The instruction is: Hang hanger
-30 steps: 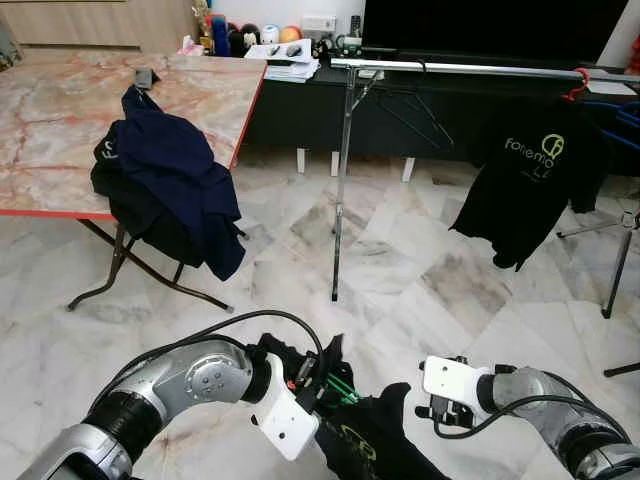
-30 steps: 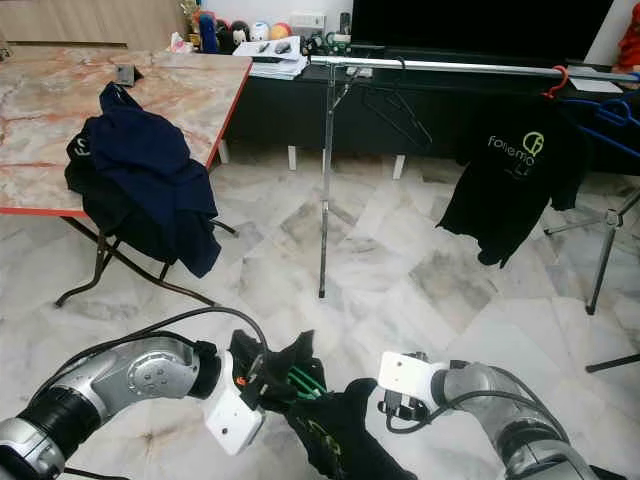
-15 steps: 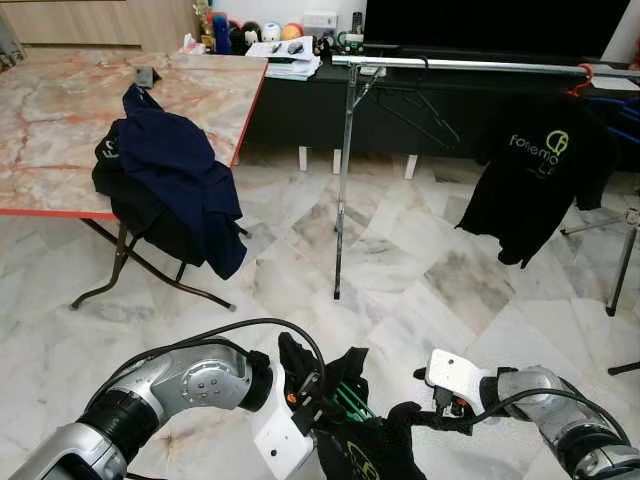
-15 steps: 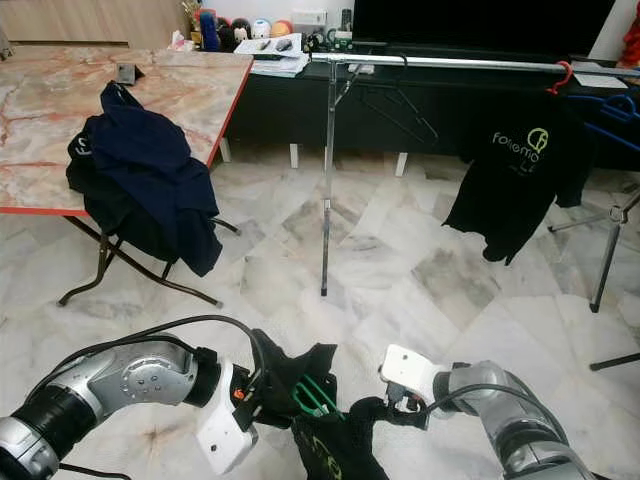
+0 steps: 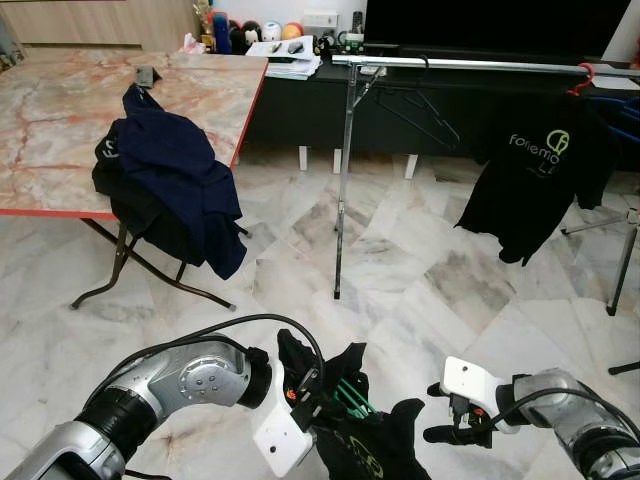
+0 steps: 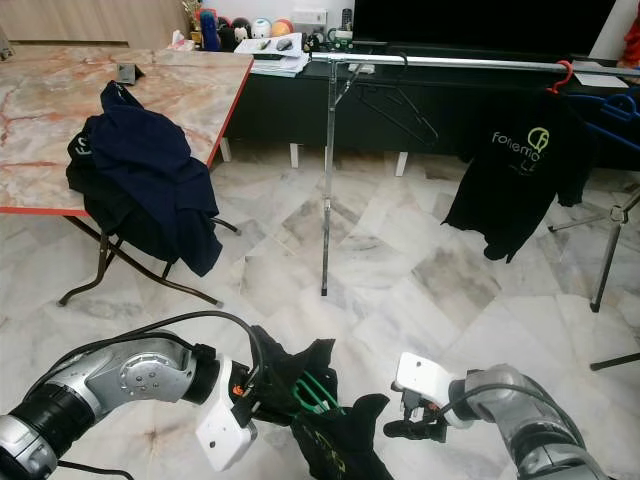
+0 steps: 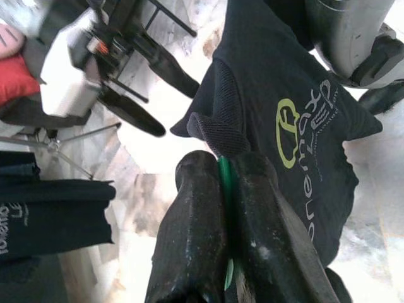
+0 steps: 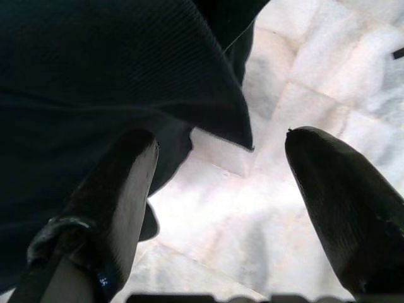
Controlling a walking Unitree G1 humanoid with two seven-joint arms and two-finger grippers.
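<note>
- Eye views: left gripper [image 5: 322, 392] low at 6 o'clock, pinching green plastic hanger [image 5: 350, 398] inside black logo T-shirt [image 5: 375, 450]; silver clothes rail [image 5: 470, 66] at 1 o'clock.
- L wrist: fingers [image 7: 189, 233] pressed on hanger.
- R wrist: right gripper [image 8: 218, 183] spread, beside shirt.

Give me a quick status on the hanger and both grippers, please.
Left gripper shut on green hanger, black shirt draped on it. Right gripper open beside the shirt. Rail across the floor, not yet reached.

Both eye views were bright and evenly lit, with soft sheen on the marble floor [image 5: 420, 250]. The left wrist view was blurred toward its upper left; the right wrist view was bright over the floor, with fairly sharp fingers [image 8: 107, 202].
</note>
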